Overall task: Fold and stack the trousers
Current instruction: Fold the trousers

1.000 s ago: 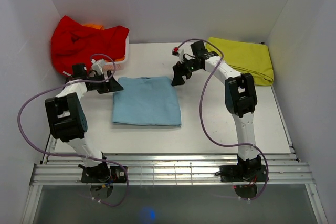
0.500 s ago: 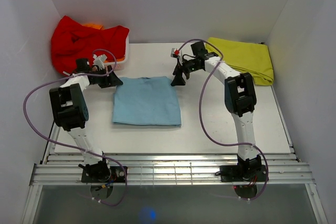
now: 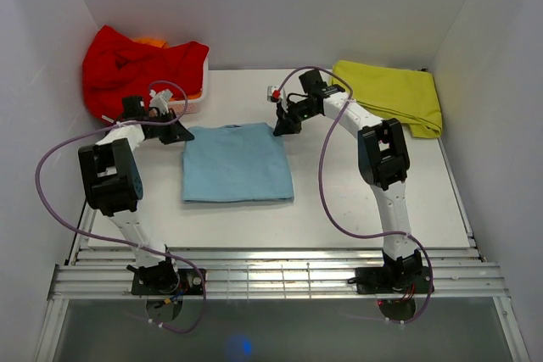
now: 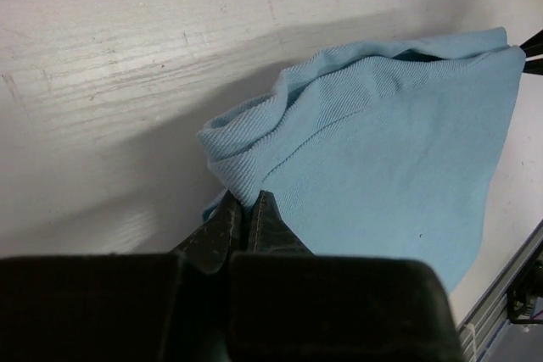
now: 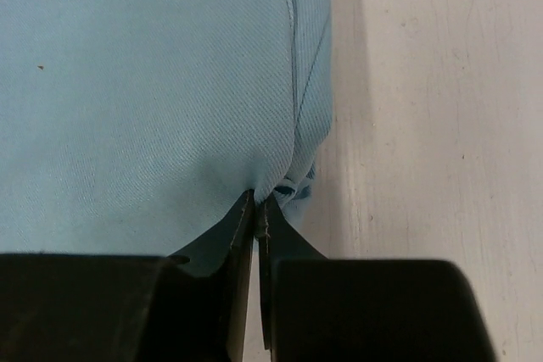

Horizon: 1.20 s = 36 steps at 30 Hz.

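Observation:
The light sky-blue trousers lie folded into a rectangle in the middle of the table. My left gripper is shut on their far left corner; in the left wrist view the fingertips pinch a bunched fold of the blue cloth. At the far right corner my right gripper is shut on the cloth as well. In the right wrist view the right gripper clamps the edge of the trousers where the layers gather.
A bright red garment is heaped over a white basket at the back left. A yellow-green folded cloth lies at the back right. White walls stand on three sides. A metal rail runs along the near edge.
Both grippers moved in onto the far corners of the trousers and went from open to shut on the cloth. The far edge now bunches slightly.

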### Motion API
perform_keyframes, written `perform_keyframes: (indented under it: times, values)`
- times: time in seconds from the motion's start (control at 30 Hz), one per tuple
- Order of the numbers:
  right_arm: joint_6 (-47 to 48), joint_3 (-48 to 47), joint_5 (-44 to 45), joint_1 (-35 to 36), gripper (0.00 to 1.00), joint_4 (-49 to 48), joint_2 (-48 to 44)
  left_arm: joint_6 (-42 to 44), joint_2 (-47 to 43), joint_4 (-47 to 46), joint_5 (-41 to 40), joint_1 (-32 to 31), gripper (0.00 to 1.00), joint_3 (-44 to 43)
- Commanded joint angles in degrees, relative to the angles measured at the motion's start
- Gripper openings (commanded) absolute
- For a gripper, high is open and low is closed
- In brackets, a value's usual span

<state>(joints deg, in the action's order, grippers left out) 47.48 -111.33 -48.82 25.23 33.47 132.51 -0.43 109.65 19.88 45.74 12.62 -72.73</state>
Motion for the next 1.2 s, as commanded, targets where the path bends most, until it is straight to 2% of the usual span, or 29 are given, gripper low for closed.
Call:
perform_keyframes:
  times: [0.0, 0.17, 0.27, 0.43, 0.57, 0.6, 0.67, 0.7, 0.73, 0.8, 0.83, 0.87, 0.97, 1.1, 1.17]
  values:
    - [1.7, -2.2, 5.3, -0.4, 0.08, 3.4, 0.4, 2.5, -8.4, 1.7, -1.9, 0.2, 0.0, 2.4]
    - [0.8, -3.0, 9.1, -1.2, 0.08, 4.7, 0.8, 2.5, -13.6, 0.7, -5.7, 1.7, 0.0, 6.2]
    - [-1.3, -3.7, 12.2, -1.2, 0.08, 4.1, 1.3, 2.9, -13.1, 1.0, -8.5, 2.1, 0.0, 7.3]
    - [-3.7, -4.8, 16.3, -1.1, 0.08, 3.9, 3.1, 3.6, -7.3, -1.0, -15.0, 2.7, 0.0, 8.6]
    - [-3.1, -6.9, 19.8, 0.5, 0.08, 6.4, 4.3, 2.7, -1.6, -4.5, -16.4, 3.3, 0.0, 7.8]
    - [-2.9, -7.9, 20.7, 0.7, 0.11, 6.9, 4.7, 2.6, -0.6, -5.2, -16.5, 3.3, 0.0, 7.3]
    - [-4.0, -8.7, 22.4, 0.9, 0.25, 7.5, 4.2, 3.1, 2.4, -4.2, -14.9, 3.3, 0.09, 4.0]
    - [-4.6, -9.0, 23.1, 0.9, 0.37, 7.4, 3.6, 3.4, 2.9, -2.6, -14.5, 3.4, 0.16, 3.0]
    - [-5.1, -8.7, 23.6, 0.4, 0.47, 7.5, 2.8, 3.8, 2.2, -2.2, -13.7, 3.3, 0.34, 2.3]
    - [-7.2, -7.9, 23.9, -0.3, 0.65, 7.0, -0.6, 5.6, 0.0, -1.3, -10.9, 3.3, 0.52, 1.3]
    - [-8.4, -7.2, 23.8, -1.2, 0.66, 6.9, -1.9, 6.2, -1.4, -0.7, -10.2, 3.3, 0.58, 0.8]
    - [-9.7, -6.8, 23.1, -1.8, 0.66, 6.7, -3.2, 6.7, -4.1, 0.2, -10.0, 3.3, 0.69, 0.1]
    - [-17.1, -6.7, 18.0, -4.3, 0.64, 7.2, -7.4, 10.5, -8.4, 4.5, -7.3, 3.3, 0.8, -2.2]
    - [-26.7, -3.6, 5.3, -4.5, 0.64, 9.9, -10.9, 15.3, -17.2, 9.4, 1.1, 3.3, 0.84, -0.3]
    - [-35.1, 2.0, -1.8, -4.1, 0.64, 4.4, -14.4, 16.2, -18.5, 12.0, 8.3, 3.2, 0.84, 1.8]
